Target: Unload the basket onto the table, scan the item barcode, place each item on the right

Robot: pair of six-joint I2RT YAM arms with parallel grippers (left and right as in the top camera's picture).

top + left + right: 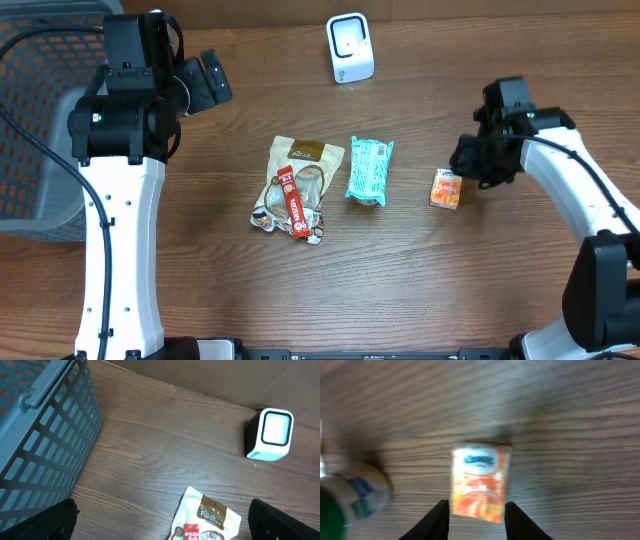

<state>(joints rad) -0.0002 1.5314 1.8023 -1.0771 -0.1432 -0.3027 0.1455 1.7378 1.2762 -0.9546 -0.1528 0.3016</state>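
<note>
right wrist, right pincer (477, 506) above and short of orange packet (480, 477)

Right wrist cam motion-blurred: orange packet (479, 485) print unreadable; green-and-white round object at left is a smear, cut by frame edge. Left wrist: tan pouch (207, 517) and basket (45, 435) cropped; left gripper (162, 527) shows only fingertips (280, 520) in the corners. Overhead: right gripper (465, 165) jaws hidden under its own body.
</note>
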